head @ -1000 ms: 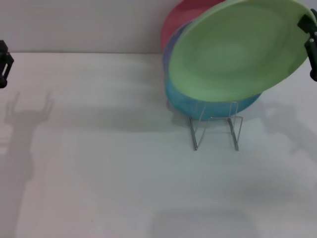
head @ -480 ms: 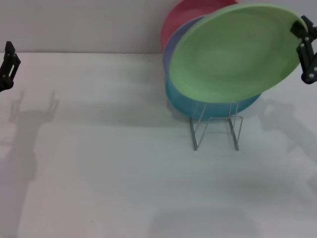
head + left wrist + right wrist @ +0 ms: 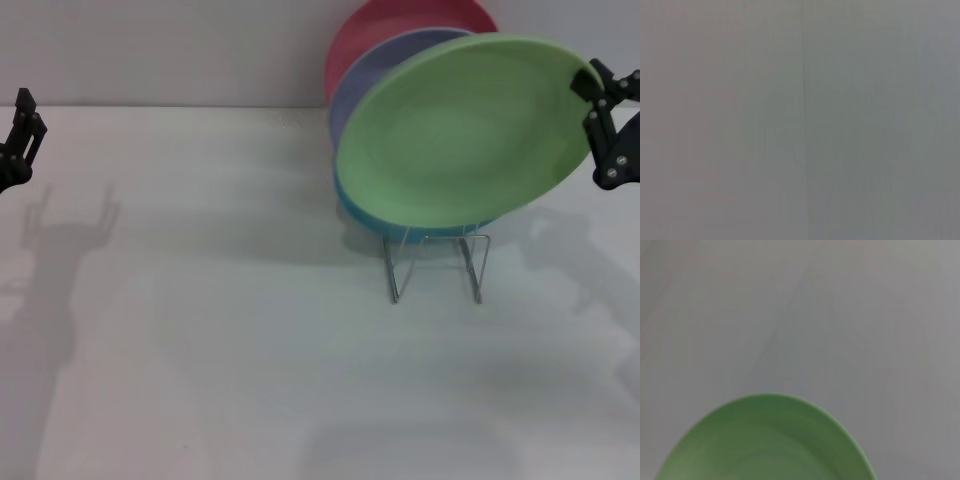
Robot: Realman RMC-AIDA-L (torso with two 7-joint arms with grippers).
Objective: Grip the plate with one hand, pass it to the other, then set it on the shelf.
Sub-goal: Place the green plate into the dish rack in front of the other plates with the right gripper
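Nearest to the robot, the white table [image 3: 250, 380] carries only shadows. A little farther stands the shelf [image 3: 436, 262], a thin wire rack whose two loops show below the plates.

Above the shelf is the plate [image 3: 465, 130], light green and tilted, with its face turned toward the robot. Its lower rim hangs just over the wires, in front of a turquoise plate [image 3: 352, 207], a lavender plate [image 3: 375, 70] and a red plate [image 3: 380, 25] that lean behind it. I cannot tell if the green plate already touches the rack.

The plate looks like matte plastic, so I judge it light and stiff, not fragile, but smooth enough to slip or turn in a narrow grip. The raised rim is the natural place to take it — a grip at the edge leaves the lower rim free to enter between the wires.

The right gripper [image 3: 598, 105] is at the plate's right rim, its black jaws nearly closed and pinching that edge. The right wrist view shows only the green rim over the table.

The left gripper [image 3: 18, 140] waits at the far left, well apart from the plates — its jaws are open.
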